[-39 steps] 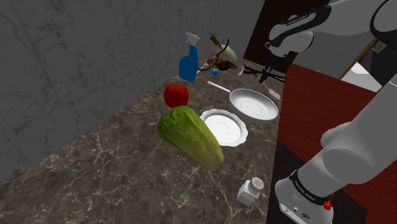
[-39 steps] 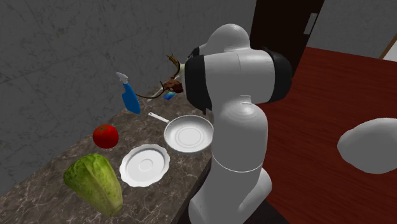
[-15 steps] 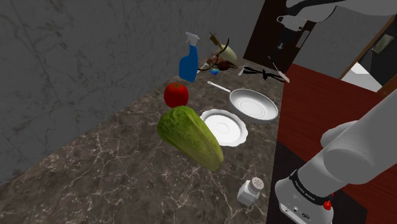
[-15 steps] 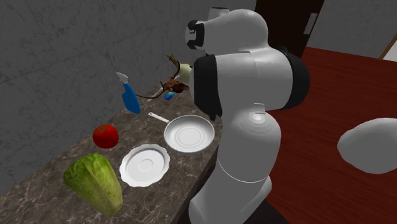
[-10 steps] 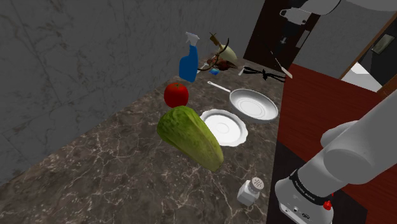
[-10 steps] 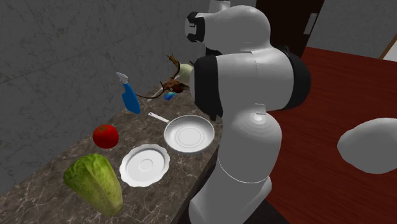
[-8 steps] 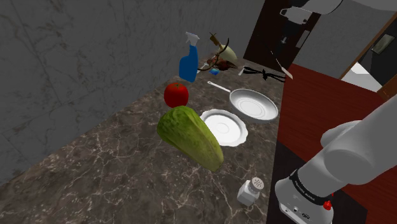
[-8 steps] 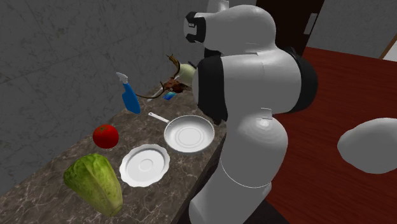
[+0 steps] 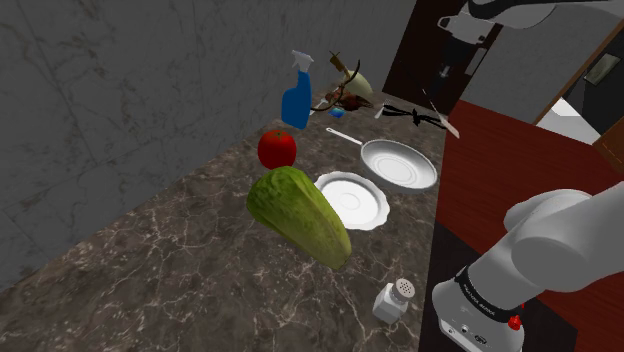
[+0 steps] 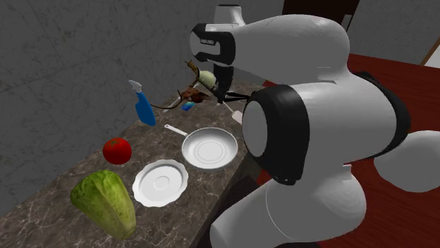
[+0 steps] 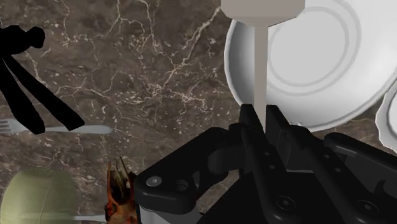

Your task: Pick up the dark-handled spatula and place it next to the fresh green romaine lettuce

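The tool (image 11: 262, 124) is gripping the spatula (image 11: 261, 63), with both fingers closed on its pale shaft. It is holding the spatula in the air over the far end of the table (image 9: 180, 270). In the wrist view the blade is hanging above the pan (image 11: 318, 57). The lettuce (image 9: 300, 215) is lying well apart from the spatula, just beside the plate (image 9: 352, 198) and near the tomato (image 9: 277, 148).

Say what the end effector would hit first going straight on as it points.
Probably the white frying pan: the end effector, shut on the spatula, points toward the pan's rim, and the spatula's blade would likely touch there first; depth is unclear.
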Robot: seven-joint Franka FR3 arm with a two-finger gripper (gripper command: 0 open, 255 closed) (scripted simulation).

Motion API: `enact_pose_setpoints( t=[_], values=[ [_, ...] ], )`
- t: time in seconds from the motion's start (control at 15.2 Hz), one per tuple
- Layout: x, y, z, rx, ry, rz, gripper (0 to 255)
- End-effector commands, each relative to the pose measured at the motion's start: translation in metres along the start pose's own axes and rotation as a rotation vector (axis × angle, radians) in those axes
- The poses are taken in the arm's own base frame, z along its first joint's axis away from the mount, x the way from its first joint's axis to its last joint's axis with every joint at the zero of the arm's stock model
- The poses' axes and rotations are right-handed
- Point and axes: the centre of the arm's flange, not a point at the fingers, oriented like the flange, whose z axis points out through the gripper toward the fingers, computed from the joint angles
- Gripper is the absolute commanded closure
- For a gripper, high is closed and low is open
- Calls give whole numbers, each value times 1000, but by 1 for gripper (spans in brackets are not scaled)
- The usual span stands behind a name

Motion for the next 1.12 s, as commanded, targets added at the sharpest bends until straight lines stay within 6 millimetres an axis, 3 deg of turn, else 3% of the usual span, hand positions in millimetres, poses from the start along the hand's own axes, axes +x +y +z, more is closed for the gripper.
enact_pose_setpoints(
  t=[0.0, 1.06],
  values=[
    [-3, -26, -3, -1, -1, 1, 255],
    [-14, -237, -3, -1, -1, 1, 255]
  ],
)
